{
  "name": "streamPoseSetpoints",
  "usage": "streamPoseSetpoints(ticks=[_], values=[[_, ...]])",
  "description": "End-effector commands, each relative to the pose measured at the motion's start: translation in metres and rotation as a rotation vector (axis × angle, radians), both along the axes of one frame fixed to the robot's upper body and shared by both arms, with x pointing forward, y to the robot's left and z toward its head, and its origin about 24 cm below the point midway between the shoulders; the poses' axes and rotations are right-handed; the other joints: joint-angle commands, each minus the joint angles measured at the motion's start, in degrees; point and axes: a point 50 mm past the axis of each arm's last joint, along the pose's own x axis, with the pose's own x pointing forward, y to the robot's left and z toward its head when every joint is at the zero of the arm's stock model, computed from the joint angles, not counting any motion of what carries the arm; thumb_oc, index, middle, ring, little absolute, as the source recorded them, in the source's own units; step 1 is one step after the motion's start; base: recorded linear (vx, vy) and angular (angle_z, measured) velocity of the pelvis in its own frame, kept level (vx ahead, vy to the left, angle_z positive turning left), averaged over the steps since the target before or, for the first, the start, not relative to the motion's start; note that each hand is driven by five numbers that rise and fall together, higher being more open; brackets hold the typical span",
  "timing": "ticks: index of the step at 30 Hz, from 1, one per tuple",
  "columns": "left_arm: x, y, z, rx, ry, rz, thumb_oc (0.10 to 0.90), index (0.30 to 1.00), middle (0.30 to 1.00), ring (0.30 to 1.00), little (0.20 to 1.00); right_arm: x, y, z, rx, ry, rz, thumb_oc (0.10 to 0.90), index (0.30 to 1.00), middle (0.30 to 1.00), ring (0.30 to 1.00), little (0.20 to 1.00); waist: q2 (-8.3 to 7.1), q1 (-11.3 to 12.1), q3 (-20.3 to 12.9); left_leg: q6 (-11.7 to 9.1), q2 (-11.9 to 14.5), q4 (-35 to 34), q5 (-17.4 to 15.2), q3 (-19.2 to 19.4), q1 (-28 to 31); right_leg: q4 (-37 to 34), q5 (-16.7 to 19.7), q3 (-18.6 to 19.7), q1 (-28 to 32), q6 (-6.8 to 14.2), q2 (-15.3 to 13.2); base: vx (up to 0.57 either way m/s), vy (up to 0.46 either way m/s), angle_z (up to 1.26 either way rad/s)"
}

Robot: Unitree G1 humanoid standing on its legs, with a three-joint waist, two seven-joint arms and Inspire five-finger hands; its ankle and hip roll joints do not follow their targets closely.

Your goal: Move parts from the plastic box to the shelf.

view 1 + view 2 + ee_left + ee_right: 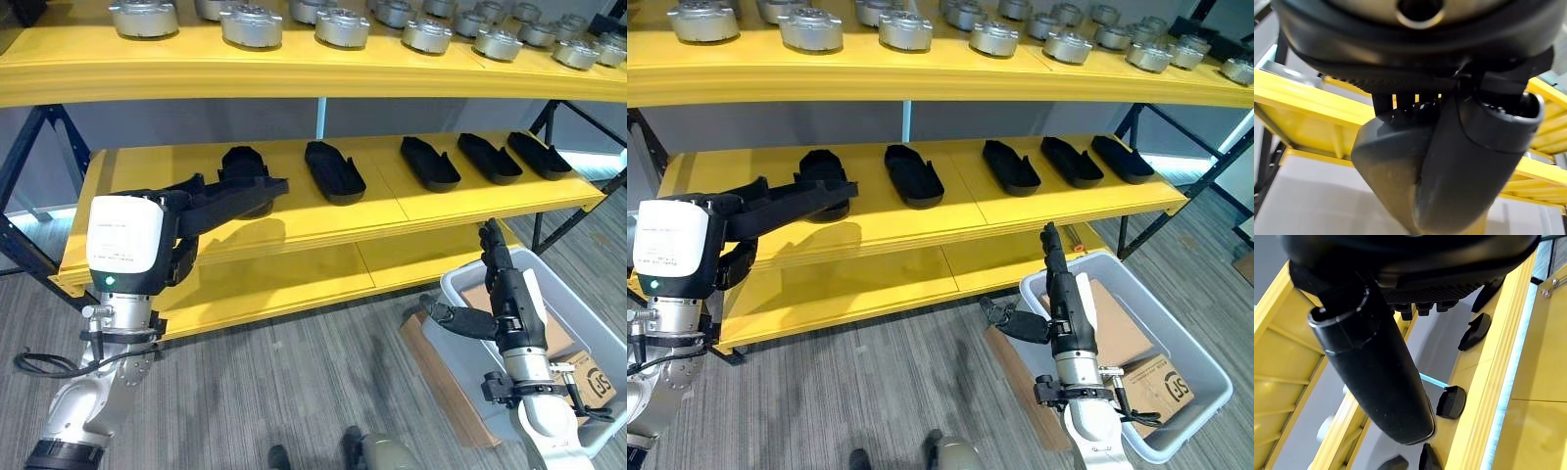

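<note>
Left hand (230, 191) reaches over the middle board of the yellow shelf (411, 211), fingers closed around a black part (245, 166); another sits right at its fingertips, apparently under them. The part is matte black, elongated, shoe-like, with a hollowed top and a rounded end. Four more of the same shape, the other black parts (431, 162), lie in a row on the same board, off to the right of that hand, spaced apart and angled alike. Right hand (1058, 284) points level toward the shelf with fingers straight and thumb out to the side, holding nothing, just above the near rim of the grey plastic box (1195, 362). The box is smooth-walled and rectangular, with brown cardboard (1117, 333) inside it. Above the left hand, the top board carries round, ribbed silver metal castings (250, 24) in a line.
</note>
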Motion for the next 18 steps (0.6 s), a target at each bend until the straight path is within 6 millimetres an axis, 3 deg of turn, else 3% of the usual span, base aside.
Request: streamPoseSetpoints(ticks=[1, 5, 7, 8, 10, 11, 12, 13, 18], values=[[0.004, -0.019, 0.067, 0.004, -0.363, -0.097, 0.4, 0.3, 0.3, 0.3, 0.3, 0.009, -0.001, 0.051, -0.078, -0.282, 0.032, 0.9, 1.0, 1.0, 1.0, 1.0, 2.05, -2.1, -4.9, -0.3, -0.4, 0.0, -6.8, -0.2, 6.0, -7.4, 3.4, 4.6, 4.5, 3.6, 2.6, 0.08, -0.093, 0.0], [0.003, -0.022, 0.061, -0.033, -0.352, -0.117, 0.4, 0.3, 0.3, 0.3, 0.3, 0.007, -0.004, 0.053, -0.076, -0.288, 0.025, 0.9, 1.0, 1.0, 1.0, 1.0, 2.11, -2.0, -5.3, -1.3, 0.0, 2.8, -7.5, 0.6, 5.8, -8.6, 3.4, 3.6, 6.4, 3.2, 2.0, 0.12, -0.102, 0.09], [0.004, -0.027, 0.061, -0.064, -0.346, -0.152, 0.4, 0.3, 0.3, 0.3, 0.3, 0.005, -0.01, 0.055, -0.069, -0.285, 0.013, 0.9, 1.0, 1.0, 1.0, 1.0, 1.68, -2.1, -3.5, -4.3, 2.1, 15.6, -5.3, 0.0, 1.2, -9.0, 2.9, 4.0, 8.5, 1.5, 1.8, 0.06, -0.153, 0.18], [0.004, -0.028, 0.061, -0.063, -0.347, -0.154, 0.4, 0.3, 0.3, 0.3, 0.3, 0.005, -0.01, 0.055, -0.069, -0.287, 0.012, 0.9, 1.0, 1.0, 1.0, 1.0, 1.61, -2.2, -3.5, -4.4, 2.2, 16.5, -5.2, -0.2, 0.4, -9.1, 3.1, 3.9, 8.3, 1.3, 1.9, -0.01, -0.126, 0.45], [0.002, -0.03, 0.064, -0.079, -0.36, -0.174, 0.4, 0.3, 0.3, 0.3, 0.3, 0.005, -0.012, 0.057, -0.074, -0.293, 0.012, 0.9, 1.0, 1.0, 1.0, 1.0, 1.33, -1.7, -1.9, -6.7, 3.5, 23.8, -2.4, -1.6, -3.5, -8.9, 2.5, 3.0, 9.0, 0.2, 1.7, 0.0, -0.114, 0.58], [0.001, -0.029, 0.065, -0.084, -0.364, -0.177, 0.4, 0.3, 0.3, 0.3, 0.3, 0.005, -0.014, 0.06, -0.092, -0.303, -0.002, 0.9, 1.0, 1.0, 1.0, 1.0, 1.36, -1.9, -1.5, -7.1, 7.5, 24.7, -1.1, -1.1, -4.9, -8.1, 1.4, 2.4, 9.0, -0.4, 1.4, 0.1, -0.088, 0.31], [-0.001, -0.027, 0.065, -0.086, -0.368, -0.171, 0.4, 0.3, 0.3, 0.3, 0.3, 0.004, -0.014, 0.06, -0.095, -0.305, -0.007, 0.9, 1.0, 1.0, 1.0, 1.0, 1.36, -2.2, -1.6, -6.9, 10.9, 22.8, -1.4, 0.5, -3.9, -7.5, 0.4, 2.1, 9.2, -0.4, 1.1, 0.12, -0.015, 0.02], [-0.003, -0.025, 0.066, -0.087, -0.377, -0.166, 0.4, 0.3, 0.3, 0.3, 0.3, 0.004, -0.015, 0.06, -0.092, -0.307, -0.012, 0.9, 1.0, 1.0, 1.0, 1.0, 1.21, -2.4, -1.8, -7.2, 14.4, 20.2, 0.5, 1.5, -3.6, -6.9, 0.0, 1.9, 9.1, -0.2, 0.5, 0.14, 0.039, 0.06], [-0.01, -0.014, 0.069, -0.088, -0.43, -0.117, 0.4, 0.3, 0.3, 0.3, 0.3, 0.002, -0.016, 0.061, -0.077, -0.329, -0.029, 0.9, 1.0, 1.0, 1.0, 1.0, 3.85, -2.0, -2.0, -9.7, 22.3, -0.1, 11.1, -0.6, 0.7, 0.3, -4.2, 3.1, 5.5, 1.2, 1.0, 0.09, 0.133, -0.06]])
